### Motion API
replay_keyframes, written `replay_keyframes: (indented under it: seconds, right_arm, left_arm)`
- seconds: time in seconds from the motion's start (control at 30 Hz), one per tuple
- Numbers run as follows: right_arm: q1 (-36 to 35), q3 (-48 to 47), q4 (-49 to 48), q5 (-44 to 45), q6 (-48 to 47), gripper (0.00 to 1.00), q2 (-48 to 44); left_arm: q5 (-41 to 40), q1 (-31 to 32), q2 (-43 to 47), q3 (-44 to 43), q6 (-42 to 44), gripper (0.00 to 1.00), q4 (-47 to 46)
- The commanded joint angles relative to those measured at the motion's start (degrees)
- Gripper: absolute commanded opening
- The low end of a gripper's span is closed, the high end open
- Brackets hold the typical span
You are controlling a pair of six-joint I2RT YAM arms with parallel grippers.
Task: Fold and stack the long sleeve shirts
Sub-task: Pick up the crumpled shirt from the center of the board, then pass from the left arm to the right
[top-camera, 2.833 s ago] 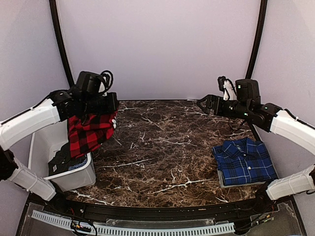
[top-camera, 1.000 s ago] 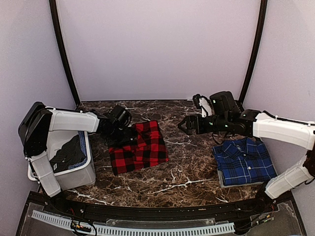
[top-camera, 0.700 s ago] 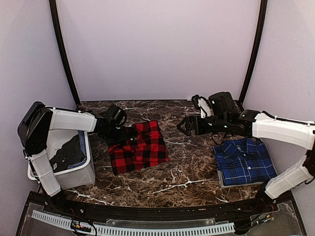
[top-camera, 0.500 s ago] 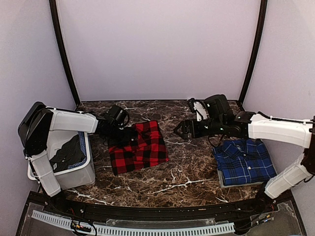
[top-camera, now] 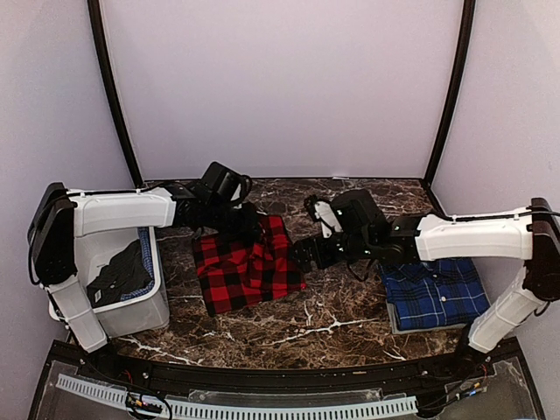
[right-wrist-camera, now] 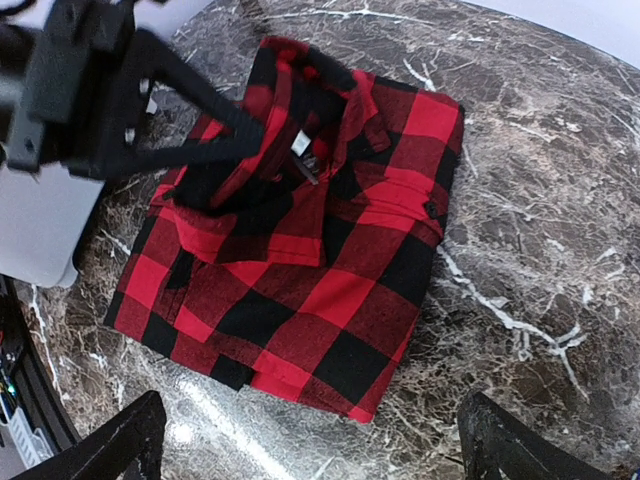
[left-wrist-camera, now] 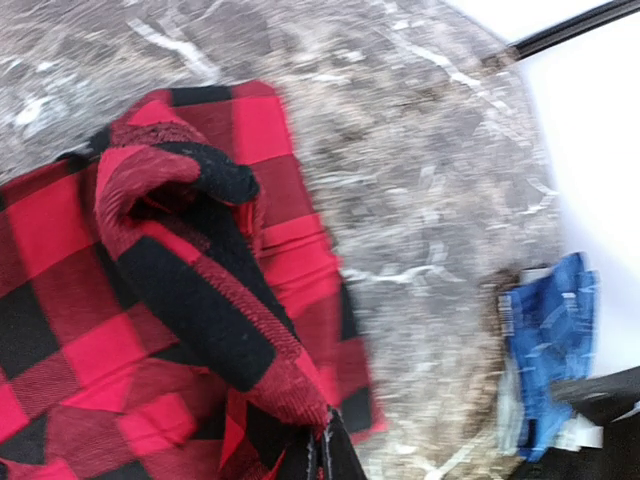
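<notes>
The red shirt (top-camera: 249,267) lies bunched on the dark marble table (top-camera: 341,319), and the left gripper (top-camera: 248,229) is clenched on a raised fold near its collar. The right gripper (top-camera: 302,254) hangs just right of it, jaws spread wide, holding nothing. I'd guess a pull from that one pinch could twist the bundle instead of opening it. The blue shirt (top-camera: 435,293) sits folded well right of the red one, with a white bin (top-camera: 131,317) on the red shirt's left. Pale lilac walls close in all round.

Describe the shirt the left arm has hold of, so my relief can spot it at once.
On the dark marble table, look left of centre, between the white bin and the blue plaid shirt folded at the right edge. The red-and-black checked shirt lies there roughly folded, the left gripper pinching fabric near its collar; only it has big red checks.
</notes>
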State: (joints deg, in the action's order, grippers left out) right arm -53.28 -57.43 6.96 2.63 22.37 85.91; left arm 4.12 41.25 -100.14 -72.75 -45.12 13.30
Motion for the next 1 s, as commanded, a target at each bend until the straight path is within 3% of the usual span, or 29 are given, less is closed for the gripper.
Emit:
replay_keyframes:
  seconds: [0.0,0.4,0.7,0.83,0.9,0.97]
  right_arm:
    - [-4.16,-1.55,-4.51,6.24,-0.97,0.98,3.92]
    - [-10.69,-3.39,-12.33,13.9,0.66,0.98,10.71]
    - [-10.56,-8.08,-10.33,24.59,3.14,0.95,18.03]
    - [-9.36,-11.96,-4.96,27.09,5.16,0.78,21.96]
    - [-8.62,-12.11,-4.07,27.05,5.78,0.59,22.48]
    - [-7.71,-11.11,-4.18,27.16,6.45,0.32,21.72]
  left_arm:
    - [3.91,0.21,2.83,-3.1,-5.43,0.0,-1.1]
    - [6.95,0.93,-2.86,-14.13,-10.91,0.0,-5.38]
    - [7.48,1.7,-6.0,-18.63,-11.01,0.0,-6.15]
    - [6.45,1.67,-6.32,-19.27,-10.16,0.0,-5.66]
    - [5.67,1.64,-6.48,-19.76,-9.13,0.0,-4.97]
    - [4.32,1.59,-6.99,-20.82,-7.45,0.0,-3.55]
